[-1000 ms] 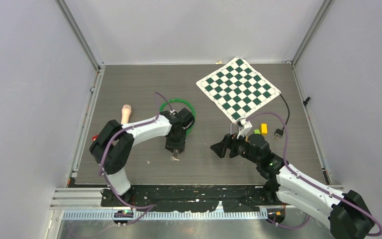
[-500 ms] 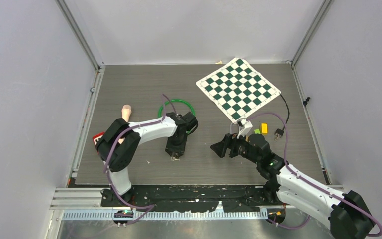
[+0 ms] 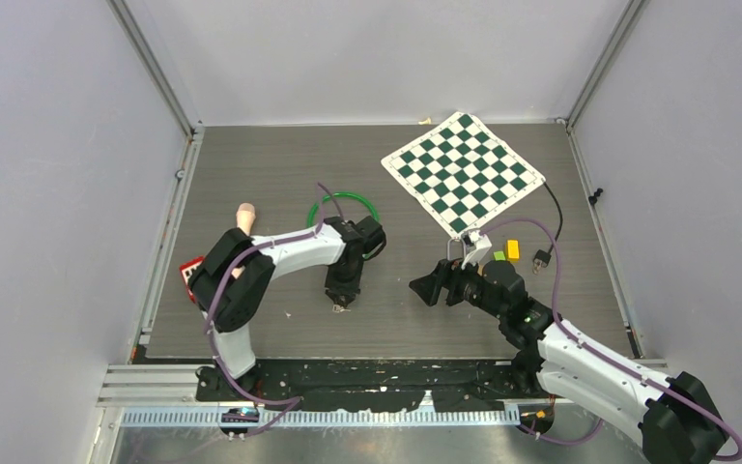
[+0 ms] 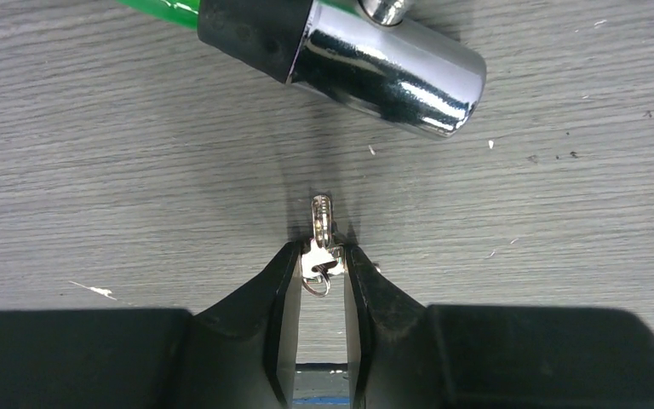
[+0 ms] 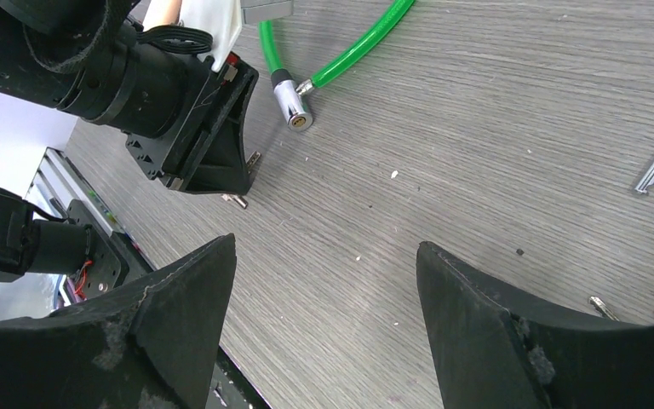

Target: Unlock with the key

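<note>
My left gripper is shut on a small silver key with a split ring, its blade lying nearly flat just above the table. The chrome lock barrel of a green cable lock lies just beyond the key, with a gap between them. In the top view the left gripper points down near the table's middle. The right wrist view shows the lock barrel, the green cable and the key tip under the left gripper. My right gripper is open and empty, to the right of it.
A green-and-white chessboard mat lies at the back right. A yellow block, a green block and a black cable with plug sit by the right arm. A pink object and a red item lie left.
The left gripper has shifted slightly toward the near edge, its arm uncovering more of the red item. The right arm has not moved.
</note>
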`<state>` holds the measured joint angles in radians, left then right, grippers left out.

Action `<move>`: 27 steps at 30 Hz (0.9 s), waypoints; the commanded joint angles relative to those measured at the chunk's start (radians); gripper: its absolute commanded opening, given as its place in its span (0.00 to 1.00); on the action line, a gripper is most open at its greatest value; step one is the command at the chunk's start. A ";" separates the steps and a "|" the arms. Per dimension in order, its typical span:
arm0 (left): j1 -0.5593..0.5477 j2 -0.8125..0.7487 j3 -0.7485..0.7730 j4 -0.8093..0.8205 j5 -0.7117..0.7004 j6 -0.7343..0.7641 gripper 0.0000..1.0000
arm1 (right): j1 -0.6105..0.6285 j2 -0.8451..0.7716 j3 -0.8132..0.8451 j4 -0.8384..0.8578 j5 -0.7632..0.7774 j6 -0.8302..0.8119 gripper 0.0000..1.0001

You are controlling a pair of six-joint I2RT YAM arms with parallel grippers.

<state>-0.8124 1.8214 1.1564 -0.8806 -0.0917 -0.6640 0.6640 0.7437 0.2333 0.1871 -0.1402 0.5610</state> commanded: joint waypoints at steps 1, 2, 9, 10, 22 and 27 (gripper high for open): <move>-0.005 -0.068 -0.021 0.043 0.030 -0.004 0.17 | 0.005 -0.017 0.004 0.035 0.014 0.008 0.84; -0.005 -0.095 -0.029 0.055 0.034 -0.014 0.16 | 0.004 -0.019 0.004 0.035 0.010 0.005 0.84; -0.005 -0.281 -0.075 0.156 0.025 -0.108 0.08 | 0.010 -0.016 -0.005 0.104 -0.038 -0.002 0.84; -0.005 -0.304 -0.087 0.176 0.026 -0.125 0.08 | 0.015 -0.015 -0.008 0.114 -0.041 -0.003 0.84; -0.008 -0.529 -0.221 0.469 0.122 -0.401 0.08 | 0.133 0.010 -0.040 0.385 -0.013 -0.040 0.81; -0.027 -0.579 -0.212 0.511 0.101 -0.466 0.07 | 0.181 0.047 -0.052 0.484 0.026 -0.057 0.79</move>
<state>-0.8196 1.3018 0.9325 -0.4877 0.0097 -1.0389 0.8116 0.7681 0.1890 0.5102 -0.1593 0.5385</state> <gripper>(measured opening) 0.233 0.797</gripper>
